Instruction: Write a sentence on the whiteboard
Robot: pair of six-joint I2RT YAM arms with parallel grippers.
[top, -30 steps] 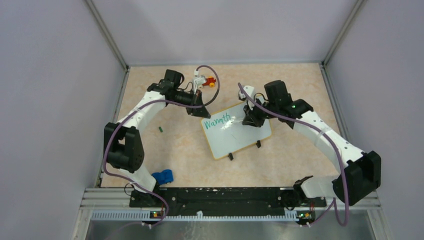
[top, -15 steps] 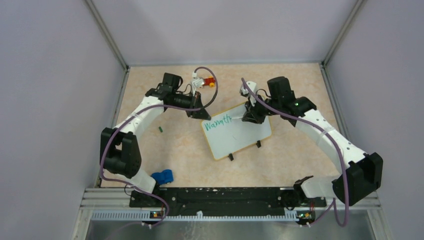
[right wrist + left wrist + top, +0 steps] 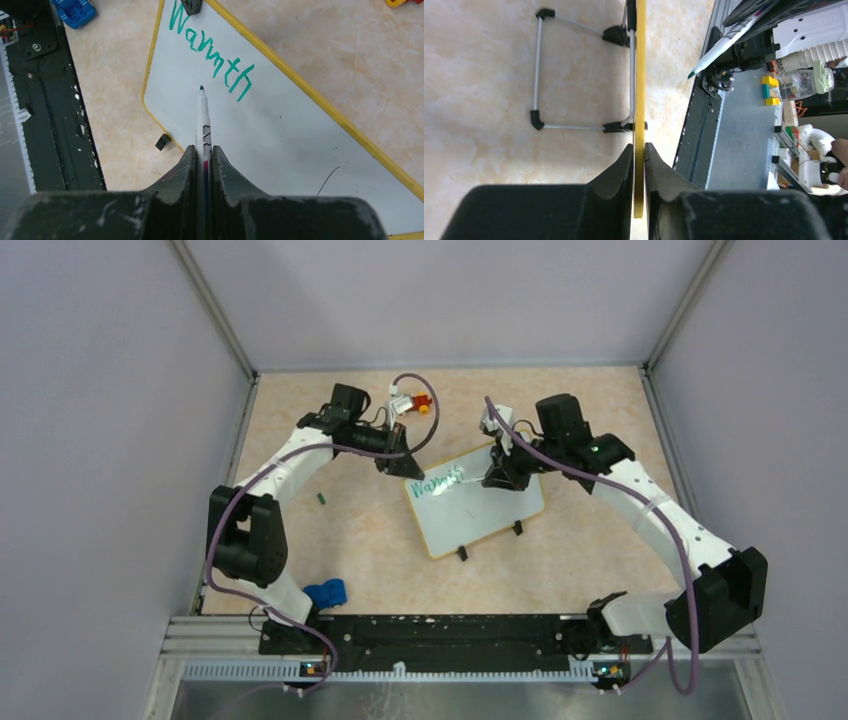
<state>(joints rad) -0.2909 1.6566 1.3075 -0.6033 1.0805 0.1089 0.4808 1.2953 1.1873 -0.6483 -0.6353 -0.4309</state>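
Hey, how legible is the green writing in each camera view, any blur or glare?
Right wrist: the sentence is sharp, reading Warmth, no glare. Top external: it is tiny and soft, barely legible. Left wrist: the whiteboard shows edge-on, so no lettering visible.

1. The whiteboard [image 3: 280, 135] has a smooth, glossy white face and a yellow, plastic-looking rim.
2. Its wire stand [image 3: 538, 65] is thin grey metal with black plastic corners.
3. The table [image 3: 115, 65] is smooth, with a beige stone pattern.
4. The marker [image 3: 204, 120] is smooth white plastic.
5. The right gripper [image 3: 203, 150] has matt black jaws.

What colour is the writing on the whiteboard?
Green, leaning teal; the lettering shows best in the right wrist view.
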